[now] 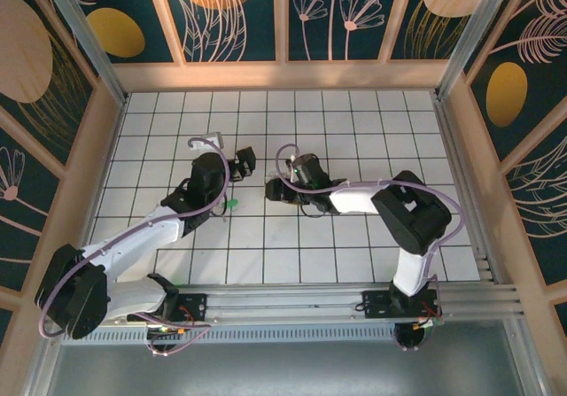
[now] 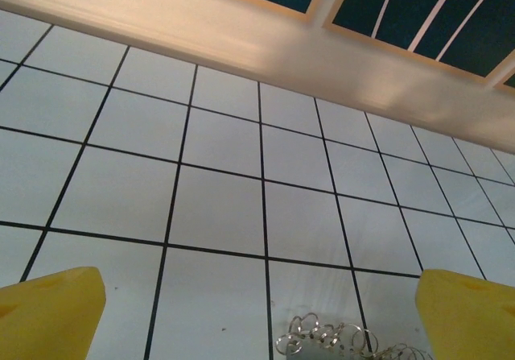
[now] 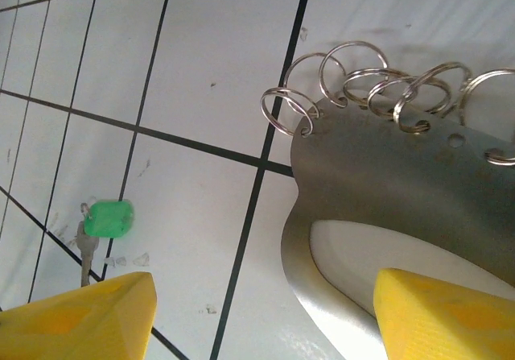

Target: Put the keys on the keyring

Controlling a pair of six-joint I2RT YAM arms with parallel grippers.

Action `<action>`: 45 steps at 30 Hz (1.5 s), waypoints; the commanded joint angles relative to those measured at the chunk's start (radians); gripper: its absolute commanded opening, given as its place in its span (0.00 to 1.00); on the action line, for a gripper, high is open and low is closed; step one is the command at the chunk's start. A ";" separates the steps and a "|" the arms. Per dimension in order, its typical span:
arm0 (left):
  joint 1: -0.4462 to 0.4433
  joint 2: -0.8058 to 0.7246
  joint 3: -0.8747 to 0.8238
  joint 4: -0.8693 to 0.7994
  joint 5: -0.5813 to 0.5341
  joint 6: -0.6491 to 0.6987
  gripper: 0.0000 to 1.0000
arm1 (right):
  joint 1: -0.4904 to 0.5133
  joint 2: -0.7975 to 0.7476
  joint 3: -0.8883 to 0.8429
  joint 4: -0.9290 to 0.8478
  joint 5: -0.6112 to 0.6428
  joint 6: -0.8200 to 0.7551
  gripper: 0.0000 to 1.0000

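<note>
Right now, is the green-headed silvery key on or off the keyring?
Off: the green-headed silvery key lies on white tiles, apart from the flat silvery keyring.

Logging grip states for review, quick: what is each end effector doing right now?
Left end effector: open, holding nothing.
Right end effector: open by the keyring, not gripping it.

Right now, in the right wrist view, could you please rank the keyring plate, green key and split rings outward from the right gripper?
1. Keyring plate, lower right, at the right gripper.
2. Green key, lower left.
3. Split rings, plate's top edge.
</note>
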 commanded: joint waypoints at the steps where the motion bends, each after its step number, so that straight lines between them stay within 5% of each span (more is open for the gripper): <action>1: -0.001 -0.025 0.024 -0.020 -0.015 0.022 0.99 | 0.016 0.036 0.046 0.018 -0.016 0.021 0.72; 24: -0.002 -0.050 0.042 -0.020 0.010 0.011 0.99 | -0.022 0.276 0.394 -0.043 -0.072 0.001 0.70; 45: -0.001 0.076 0.069 0.030 0.189 0.009 0.99 | -0.075 -0.340 -0.266 -0.074 0.117 -0.113 0.77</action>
